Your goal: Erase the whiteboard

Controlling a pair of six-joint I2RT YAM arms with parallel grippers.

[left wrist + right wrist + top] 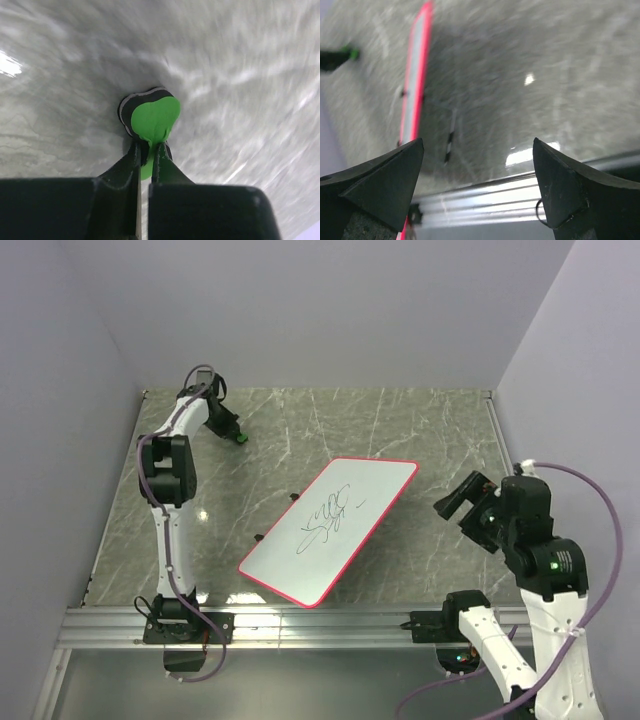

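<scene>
Looking over the marbled table (420,430), with the whiteboard (372,495) propped up at a slant and diagonal mid-table, bearing black scribble. Hanging right of it, apart, with the right gripper (477,150), jaws standing wide. Clamping with the left gripper (148,150), at the far-left corner, on the small green eraser (152,117).

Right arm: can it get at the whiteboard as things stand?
Probably yes. The open right hand sits just right of the whiteboard, pointing toward it, and nothing stands between them.

I see just a black marker scribble (327,520) on the whiteboard (372,488), illegible from here; no readable txt.
</scene>
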